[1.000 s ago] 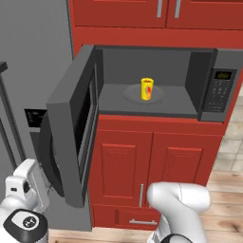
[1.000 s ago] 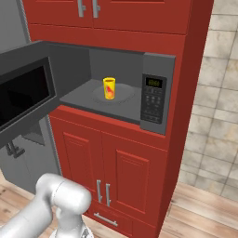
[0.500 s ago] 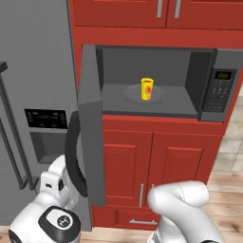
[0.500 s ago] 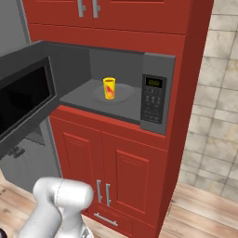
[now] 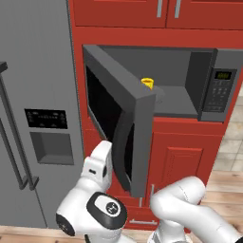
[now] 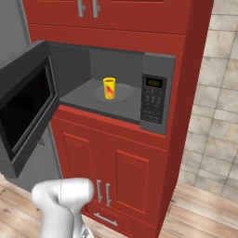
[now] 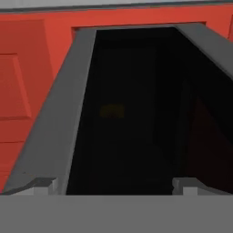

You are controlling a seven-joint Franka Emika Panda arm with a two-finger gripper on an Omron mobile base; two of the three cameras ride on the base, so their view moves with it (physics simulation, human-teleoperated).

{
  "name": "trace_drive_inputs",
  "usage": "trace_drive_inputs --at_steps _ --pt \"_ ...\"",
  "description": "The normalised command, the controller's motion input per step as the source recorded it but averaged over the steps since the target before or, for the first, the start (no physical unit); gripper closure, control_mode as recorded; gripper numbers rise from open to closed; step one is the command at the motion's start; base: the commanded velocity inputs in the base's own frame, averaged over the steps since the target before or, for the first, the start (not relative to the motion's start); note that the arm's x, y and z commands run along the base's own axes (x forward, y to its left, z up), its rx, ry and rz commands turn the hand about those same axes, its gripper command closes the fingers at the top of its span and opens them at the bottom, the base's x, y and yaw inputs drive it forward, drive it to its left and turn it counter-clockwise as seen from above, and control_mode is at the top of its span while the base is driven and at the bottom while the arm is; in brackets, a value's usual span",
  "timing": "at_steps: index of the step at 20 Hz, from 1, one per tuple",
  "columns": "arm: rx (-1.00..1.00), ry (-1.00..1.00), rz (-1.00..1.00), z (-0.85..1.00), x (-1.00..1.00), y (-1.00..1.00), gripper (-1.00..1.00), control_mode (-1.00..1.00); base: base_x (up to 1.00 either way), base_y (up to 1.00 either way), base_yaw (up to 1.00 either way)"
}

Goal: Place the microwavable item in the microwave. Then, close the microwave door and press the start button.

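The microwavable item, a small yellow cup (image 6: pixel 109 88) with a red mark, stands upright on the turntable inside the microwave (image 6: pixel 158 100). From the left, just its rim (image 5: pixel 147 83) peeks over the microwave door (image 5: pixel 135 137), which stands about half open and is seen edge-on. My white hand sits low at the door's outer face, left of its dark handle (image 5: pixel 118 156). My gripper (image 7: pixel 116 186) is open with nothing between its fingertips (image 7: pixel 43 184), facing the door's dark window (image 7: pixel 132 113) close up. A faint yellow spot, the cup (image 7: pixel 111 110), shows through the glass.
A tall grey fridge (image 5: pixel 38 118) with a dispenser panel stands left of the microwave. Red cabinet doors (image 6: pixel 121 172) lie below and red cupboards above. The keypad panel (image 5: pixel 219 90) with its lit display is on the microwave's right. A tiled wall (image 6: pixel 214 93) is further right.
The microwave door has swung from wide open to about half open. My arm has risen and moved right, following the door's outer side. The cup has not moved.
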Motion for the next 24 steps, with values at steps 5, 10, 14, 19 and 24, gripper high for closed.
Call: trace_drive_inputs --at_steps 5,10,14,19,24 --pt "0.12 0.0 0.0 0.19 0.07 -1.0 -1.0 -1.0 0.0 0.0 0.0" --pt "0.15 0.0 0.0 0.05 0.22 -1.0 -1.0 -1.0 0.0 0.0 0.0" --pt "0.15 0.0 0.0 0.0 0.36 -1.0 -1.0 -1.0 0.0 0.0 0.0" --pt "0.12 0.0 0.0 0.08 0.49 -0.88 -1.0 -1.0 0.0 0.0 0.0" --pt "0.1 0.0 0.0 0.18 0.62 -0.65 -1.0 -1.0 0.0 0.0 0.0"
